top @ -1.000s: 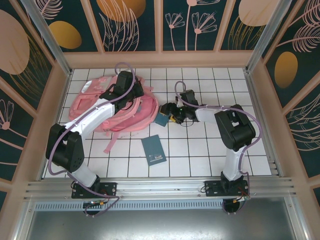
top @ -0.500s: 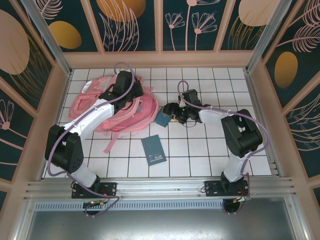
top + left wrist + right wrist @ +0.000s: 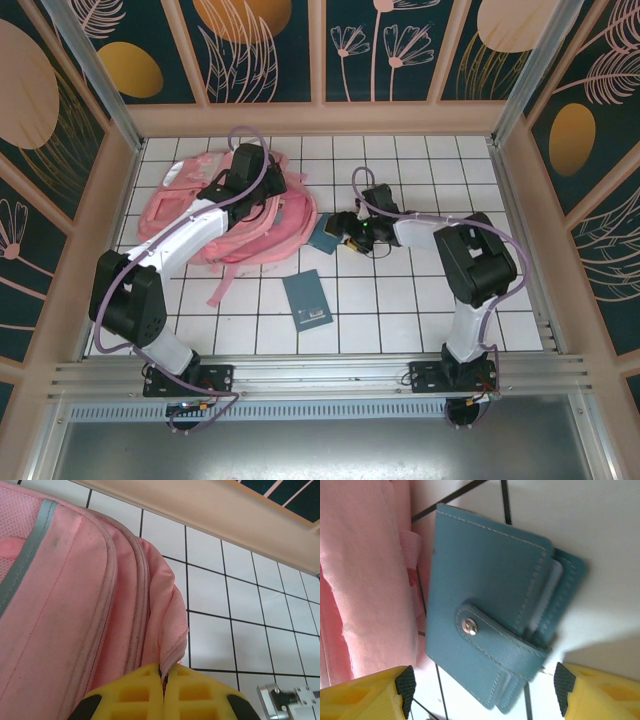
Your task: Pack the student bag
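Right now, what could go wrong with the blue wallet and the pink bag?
1. The right fingers straddle the wallet, and one sits right by the student bag, so closing might pinch pink fabric too.
2. The left fingers grip only a thin edge of the student bag; it could slip free.
3. White cards peek from the wallet's side and might slide out if it is tilted.

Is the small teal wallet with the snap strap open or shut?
Shut: the teal leather wallet is folded, its strap snapped down across the edge.
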You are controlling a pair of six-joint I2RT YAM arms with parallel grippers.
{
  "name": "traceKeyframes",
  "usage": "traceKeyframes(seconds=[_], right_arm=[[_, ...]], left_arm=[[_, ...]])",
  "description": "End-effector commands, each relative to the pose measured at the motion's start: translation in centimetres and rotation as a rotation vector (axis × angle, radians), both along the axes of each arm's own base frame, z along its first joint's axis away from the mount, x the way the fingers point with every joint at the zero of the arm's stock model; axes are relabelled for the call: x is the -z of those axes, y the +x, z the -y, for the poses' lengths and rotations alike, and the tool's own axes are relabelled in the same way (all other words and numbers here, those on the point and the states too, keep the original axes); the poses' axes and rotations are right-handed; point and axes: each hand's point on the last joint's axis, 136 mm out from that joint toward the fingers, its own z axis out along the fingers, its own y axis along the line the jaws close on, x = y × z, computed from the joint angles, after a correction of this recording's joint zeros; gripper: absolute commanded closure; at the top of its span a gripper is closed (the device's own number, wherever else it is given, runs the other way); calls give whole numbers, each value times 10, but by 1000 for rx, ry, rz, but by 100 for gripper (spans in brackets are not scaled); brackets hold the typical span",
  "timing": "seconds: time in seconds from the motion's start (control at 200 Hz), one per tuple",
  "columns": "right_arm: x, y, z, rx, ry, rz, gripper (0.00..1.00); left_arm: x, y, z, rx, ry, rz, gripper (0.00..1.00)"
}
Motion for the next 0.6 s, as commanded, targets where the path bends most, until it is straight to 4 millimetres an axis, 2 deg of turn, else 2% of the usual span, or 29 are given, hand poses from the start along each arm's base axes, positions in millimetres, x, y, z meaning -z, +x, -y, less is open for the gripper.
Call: traceKeyframes(seconds=[0.0,0.185,0.385,0.595], right_arm=[[12,2,-10,-15,-17,-30,24],[10,7,-26,-42,2,-25,24],[-17,17,-39,-25,139,42,27],[-44,24,-53,5,315,79,43]], left_arm=[[-14,-1,-3,-5,-16,39,100],[-15,-2,-1,1,-25,40,100],[-9,-4,2,13,-44,26,100],[-4,-6,4,19,-58,15,100]])
